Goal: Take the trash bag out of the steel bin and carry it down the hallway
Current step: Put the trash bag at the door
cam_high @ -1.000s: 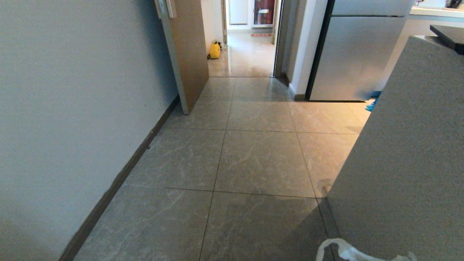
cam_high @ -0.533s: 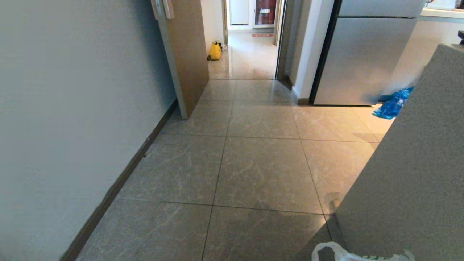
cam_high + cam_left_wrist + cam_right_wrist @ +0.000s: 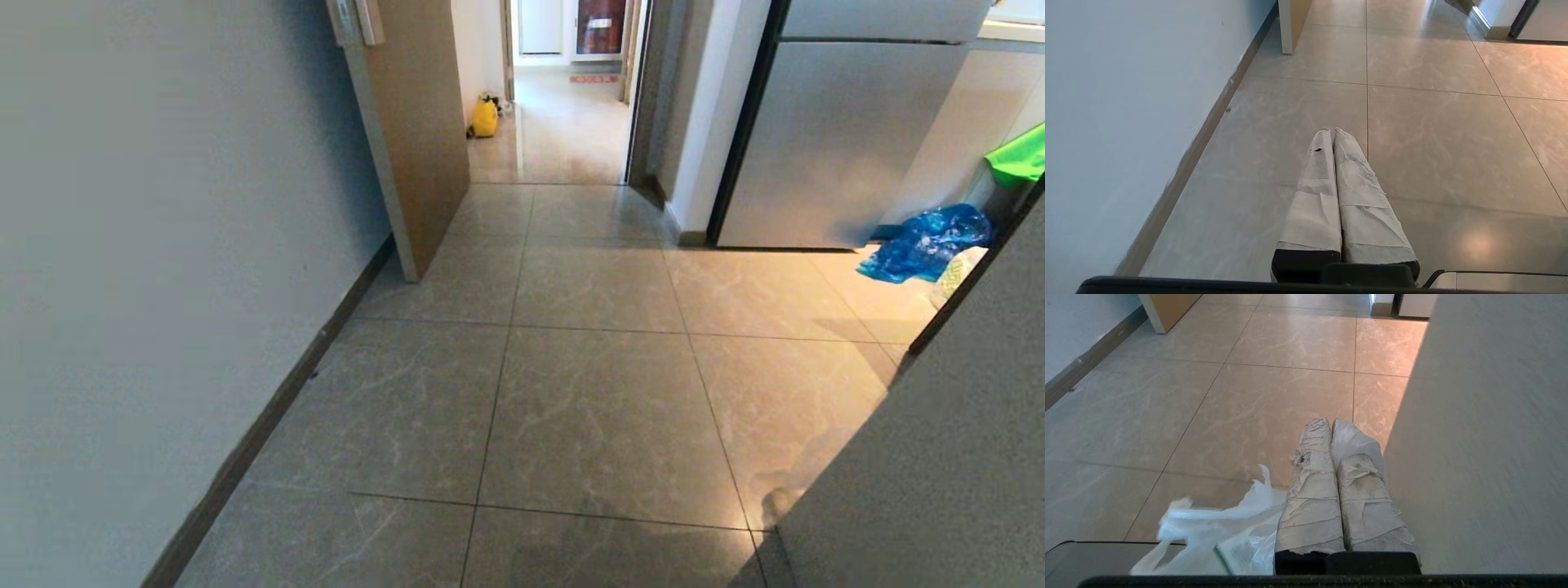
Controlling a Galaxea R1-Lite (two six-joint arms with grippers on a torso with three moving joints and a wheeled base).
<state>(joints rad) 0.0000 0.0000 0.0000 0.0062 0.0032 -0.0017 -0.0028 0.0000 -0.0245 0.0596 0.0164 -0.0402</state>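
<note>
Your trash bag (image 3: 1220, 535) is out of the bin — it hangs just beside the right gripper (image 3: 1331, 424), jaws pressed together, apparently pinching it. Left gripper (image 3: 1331, 132) closed, empty. The hallway (image 3: 563, 122) lies ahead.

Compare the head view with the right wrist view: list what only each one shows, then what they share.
Only the head view shows the open doorway into the hallway, the yellow bag beyond it, the fridge, and the blue bag on the floor.

Only the right wrist view shows the right gripper, fingers together, and the trash bag hanging beside them; whether the fingers pinch it is hidden.

Both show the tiled floor, the wooden door and the grey counter side.
</note>
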